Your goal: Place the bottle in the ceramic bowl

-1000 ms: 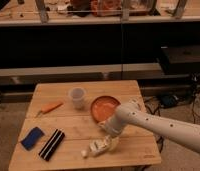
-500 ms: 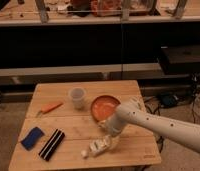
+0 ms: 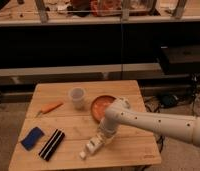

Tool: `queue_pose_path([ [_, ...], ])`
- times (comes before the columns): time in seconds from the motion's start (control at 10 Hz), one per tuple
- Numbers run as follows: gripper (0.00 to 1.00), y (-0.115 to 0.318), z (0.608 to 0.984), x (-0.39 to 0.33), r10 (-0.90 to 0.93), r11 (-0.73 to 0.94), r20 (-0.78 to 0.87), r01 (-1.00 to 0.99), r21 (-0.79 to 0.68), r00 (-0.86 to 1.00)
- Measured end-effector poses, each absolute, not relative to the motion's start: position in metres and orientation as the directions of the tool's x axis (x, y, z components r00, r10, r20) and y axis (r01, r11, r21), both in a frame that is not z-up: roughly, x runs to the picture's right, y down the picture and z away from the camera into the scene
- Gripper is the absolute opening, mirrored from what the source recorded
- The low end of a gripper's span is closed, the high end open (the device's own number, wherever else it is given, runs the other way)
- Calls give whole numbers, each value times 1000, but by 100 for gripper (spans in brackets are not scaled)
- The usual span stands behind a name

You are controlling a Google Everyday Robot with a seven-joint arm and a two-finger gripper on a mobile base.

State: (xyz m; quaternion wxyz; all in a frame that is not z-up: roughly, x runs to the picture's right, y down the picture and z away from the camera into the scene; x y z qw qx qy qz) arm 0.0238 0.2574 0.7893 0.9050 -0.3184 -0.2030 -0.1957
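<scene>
The bottle [image 3: 91,146] is small and whitish with a white cap. It lies tilted on the wooden table [image 3: 68,125] near the front edge, cap end toward the front left. My gripper [image 3: 101,138] hangs from the white arm and is at the bottle's upper end, touching or holding it. The orange-brown ceramic bowl [image 3: 99,105] sits behind the gripper at the table's middle right, partly covered by my arm's wrist.
A translucent whitish cup [image 3: 77,98] stands left of the bowl. An orange carrot-like piece [image 3: 49,108] lies at the left. A blue sponge [image 3: 32,138] and a black-and-white striped bar [image 3: 52,144] lie at the front left. Dark shelving stands behind the table.
</scene>
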Motion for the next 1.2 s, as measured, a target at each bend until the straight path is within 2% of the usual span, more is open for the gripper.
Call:
queue_pose_path([
  [0.1,7,257,789,24,-228,721,491,485,-496,841],
  [0.2,1,256,789,24,-229,721,494,487,-493,839],
  [1.2,0,231,786,25,-231,745,478,470,-473,848],
])
